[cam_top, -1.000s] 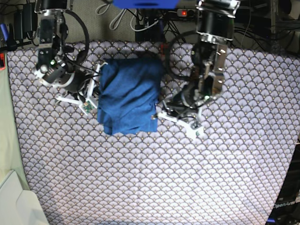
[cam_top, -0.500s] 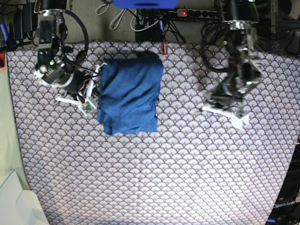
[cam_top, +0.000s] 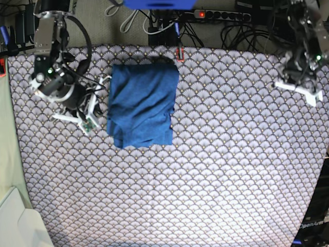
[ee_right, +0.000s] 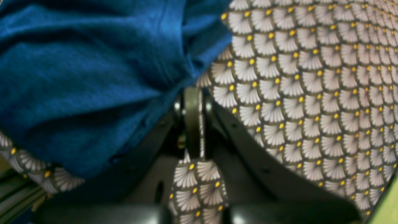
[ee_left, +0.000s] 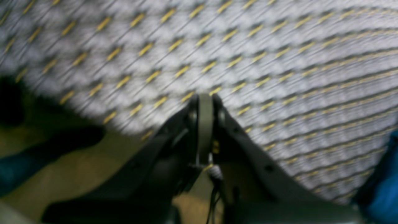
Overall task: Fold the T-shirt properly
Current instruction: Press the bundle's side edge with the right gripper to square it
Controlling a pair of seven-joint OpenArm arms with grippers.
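We see the left end effector (cam_top: 300, 90) up at the far edge of the scale-patterned desk (cam_top: 216, 170), well away from the folded medium-blue knit T-shirt (cam_top: 141, 105) it flanked a second ago. The right end effector (cam_top: 87, 116) sits just beside the shirt. Both have their fingers pressed together, holding nothing.

Left wrist view is motion-blurred throughout, tablecloth (ee_left: 248, 46) pattern smeared, T-shirt (ee_left: 384, 183) just a blue sliver cut off at the right edge; in the right wrist view the shirt runs off the top and left edges, its underlayers hidden.
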